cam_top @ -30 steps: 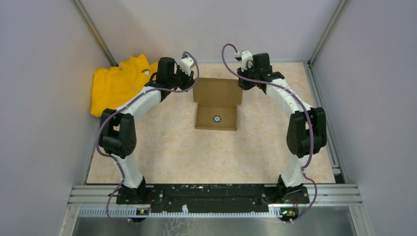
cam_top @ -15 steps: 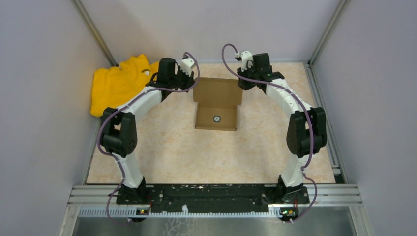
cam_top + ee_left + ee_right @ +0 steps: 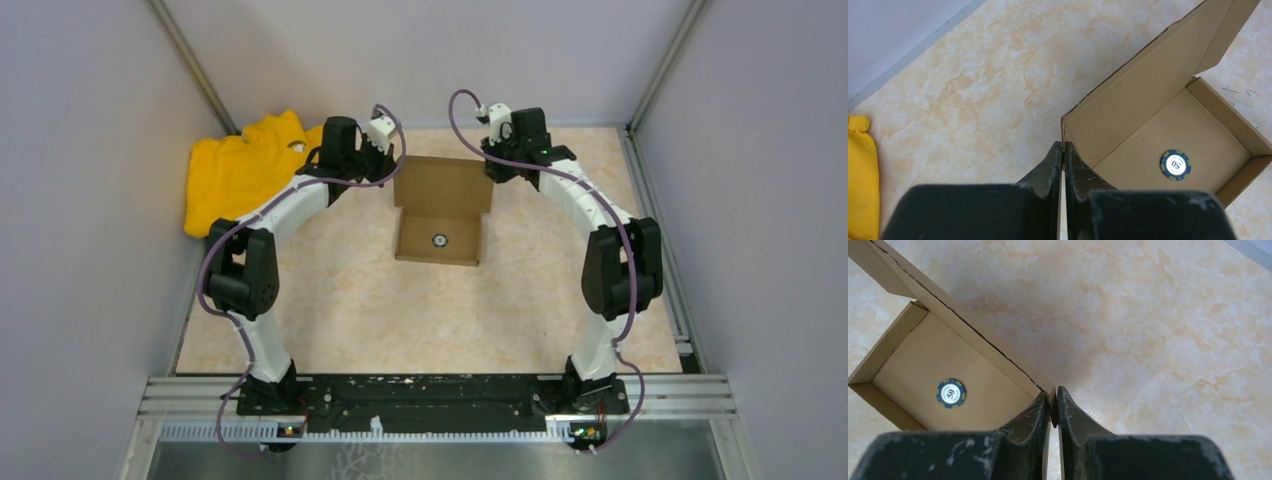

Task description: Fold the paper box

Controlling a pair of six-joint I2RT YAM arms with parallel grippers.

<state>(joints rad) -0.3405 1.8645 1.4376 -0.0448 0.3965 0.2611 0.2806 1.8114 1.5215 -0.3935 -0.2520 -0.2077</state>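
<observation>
The brown paper box [image 3: 441,210] sits at the table's back middle, its tray open and its lid [image 3: 444,182] raised behind it. A blue and white poker chip [image 3: 439,240] lies in the tray; it also shows in the left wrist view [image 3: 1175,164] and the right wrist view [image 3: 951,393]. My left gripper [image 3: 393,168] is shut on the lid's left edge [image 3: 1063,131]. My right gripper [image 3: 492,170] is shut on the lid's right edge [image 3: 1052,390].
A yellow cloth garment [image 3: 243,170] lies crumpled at the back left corner, beside my left arm. Grey walls stand on three sides. A metal rail [image 3: 440,390] runs along the near edge.
The box is still in about the same place, as are both grippers. The left gripper has closed fully; the right grip is almost unchanged.
</observation>
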